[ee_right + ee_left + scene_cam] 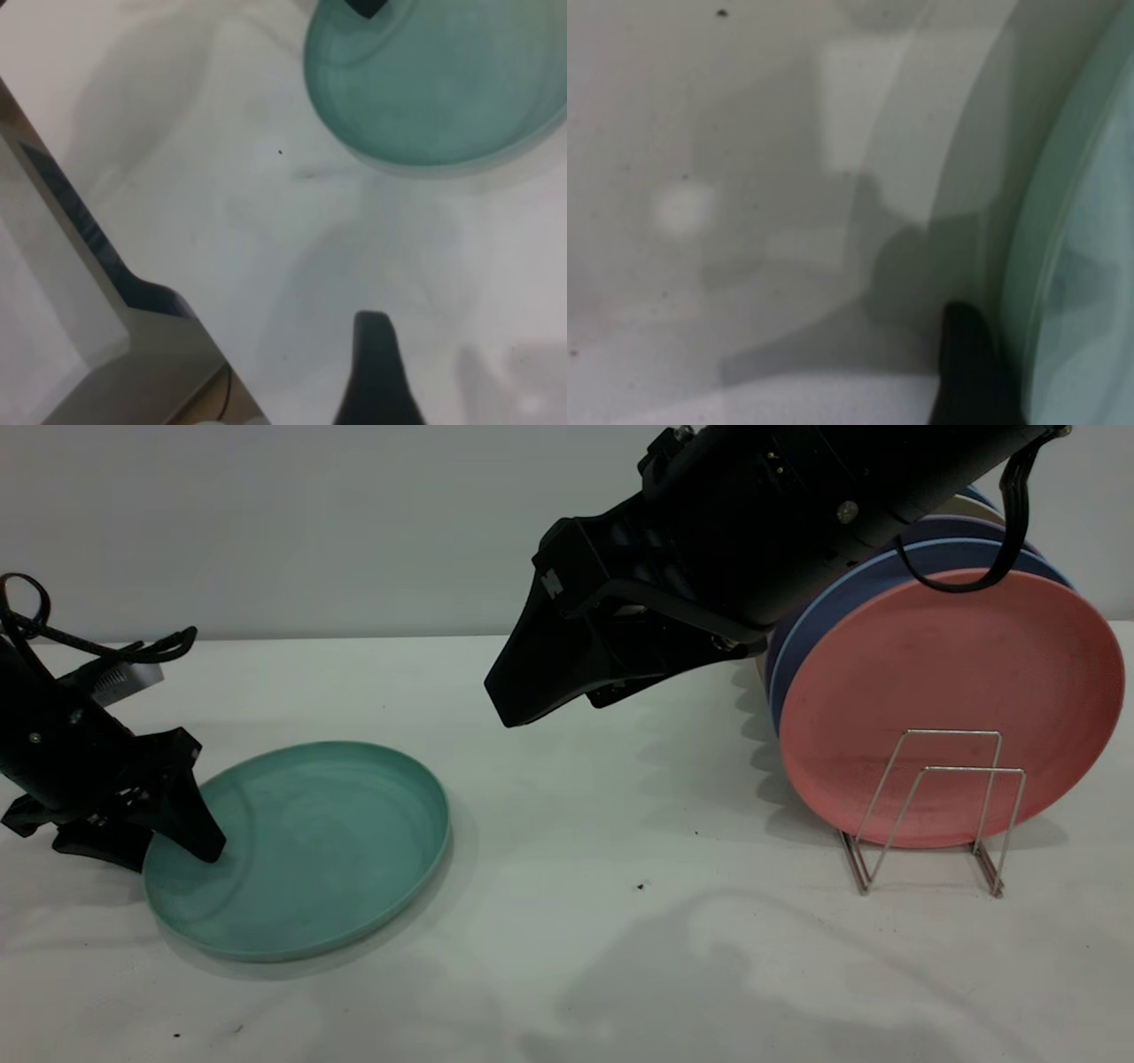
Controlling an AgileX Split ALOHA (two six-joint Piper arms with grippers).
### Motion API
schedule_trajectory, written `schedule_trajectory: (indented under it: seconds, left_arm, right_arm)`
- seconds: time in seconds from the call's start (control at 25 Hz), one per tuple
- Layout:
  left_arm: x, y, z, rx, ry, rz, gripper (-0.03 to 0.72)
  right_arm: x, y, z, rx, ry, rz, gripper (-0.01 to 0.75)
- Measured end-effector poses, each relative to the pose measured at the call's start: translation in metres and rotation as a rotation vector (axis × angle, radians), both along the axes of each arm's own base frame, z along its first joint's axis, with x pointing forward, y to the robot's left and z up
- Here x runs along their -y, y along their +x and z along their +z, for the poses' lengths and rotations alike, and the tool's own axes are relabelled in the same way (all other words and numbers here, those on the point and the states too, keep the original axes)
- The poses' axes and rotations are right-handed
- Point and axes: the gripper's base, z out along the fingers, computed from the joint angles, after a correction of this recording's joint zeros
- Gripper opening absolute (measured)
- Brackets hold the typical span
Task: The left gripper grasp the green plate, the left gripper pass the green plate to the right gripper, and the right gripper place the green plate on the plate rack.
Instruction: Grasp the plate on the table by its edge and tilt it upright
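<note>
The green plate (310, 850) lies on the white table at the left. My left gripper (155, 850) is open and straddles its left rim, with one finger inside the plate and the other outside it. In the left wrist view one black finger (970, 372) sits on the table just outside the plate's rim (1090, 266). My right gripper (558, 704) hangs open and empty above the middle of the table, pointing toward the plate. Its wrist view shows one finger (376, 372) and the green plate (443, 80) farther off. The plate rack (970, 769) stands at the right.
A salmon-pink plate (952, 691) stands upright in the rack, with blue plates (850, 589) behind it. The two front wire loops hold nothing. The right wrist view shows the table's edge (133, 297).
</note>
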Motion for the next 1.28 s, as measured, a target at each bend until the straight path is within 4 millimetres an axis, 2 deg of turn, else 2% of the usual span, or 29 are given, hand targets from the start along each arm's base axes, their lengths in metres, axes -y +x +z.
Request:
schedule_trajectory:
  seconds: [0.16, 0.36, 0.4, 0.6, 0.84, 1.28]
  left_arm:
    - [0.0, 0.0, -0.003, -0.004, -0.003, -0.002, 0.365]
    - [0.001, 0.0, -0.01, -0.021, -0.02, 0.033, 0.087]
    - [0.002, 0.001, -0.01, -0.024, -0.029, 0.052, 0.05]
    - [0.002, 0.001, -0.011, -0.011, -0.045, 0.035, 0.031]
    - [0.005, -0.001, -0.006, 0.029, -0.067, -0.098, 0.027]
    - [0.02, 0.003, 0.04, 0.296, -0.21, -0.411, 0.019]
  right_arm:
    - [0.0, 0.0, 0.0, 0.001, 0.0, -0.001, 0.568]
    - [0.0, 0.0, 0.0, -0.001, 0.004, -0.007, 0.568]
    - [0.0, 0.001, 0.0, -0.004, 0.007, -0.011, 0.568]
    - [-0.002, 0.002, -0.008, -0.032, 0.003, -0.02, 0.568]
    - [0.003, 0.007, -0.01, -0.05, 0.006, -0.052, 0.568]
    - [0.043, 0.035, -0.011, -0.041, 0.002, -0.155, 0.568]
